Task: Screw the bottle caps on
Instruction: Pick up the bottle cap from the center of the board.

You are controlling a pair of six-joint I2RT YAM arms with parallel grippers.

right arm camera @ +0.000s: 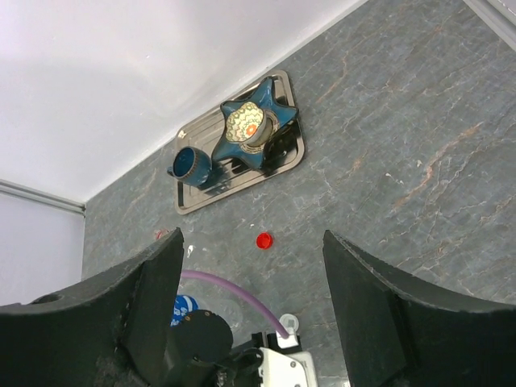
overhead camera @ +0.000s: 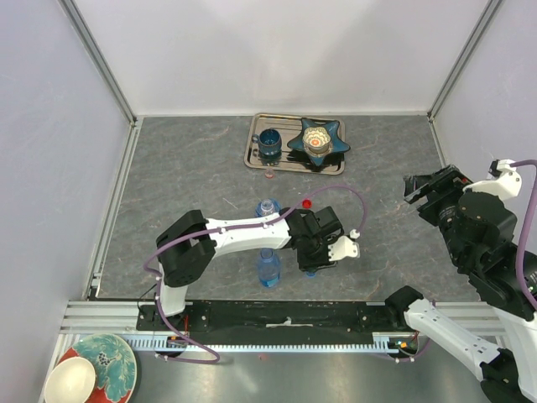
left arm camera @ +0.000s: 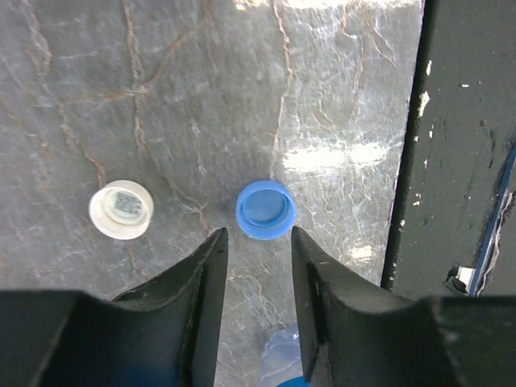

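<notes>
Two clear blue-labelled bottles stand uncapped mid-table, one farther (overhead camera: 268,207) and one nearer (overhead camera: 268,269). My left gripper (overhead camera: 310,265) is open and empty, pointing down at the table. In the left wrist view its jaws (left arm camera: 258,234) are apart just short of the blue cap (left arm camera: 265,210), not touching it. The white cap (left arm camera: 121,210) lies beside it. The red cap (overhead camera: 307,203) lies near the farther bottle. My right gripper (overhead camera: 417,189) is wide open and empty, raised at the right; the red cap (right arm camera: 264,240) shows between its jaws, far below.
A metal tray (overhead camera: 255,159) at the back holds a dark blue cup (overhead camera: 269,144) and a blue star-shaped dish (overhead camera: 317,139). A black rail (left arm camera: 459,161) runs along the near table edge. A patterned plate (overhead camera: 105,361) and a white bowl (overhead camera: 69,379) sit off the table at the near left.
</notes>
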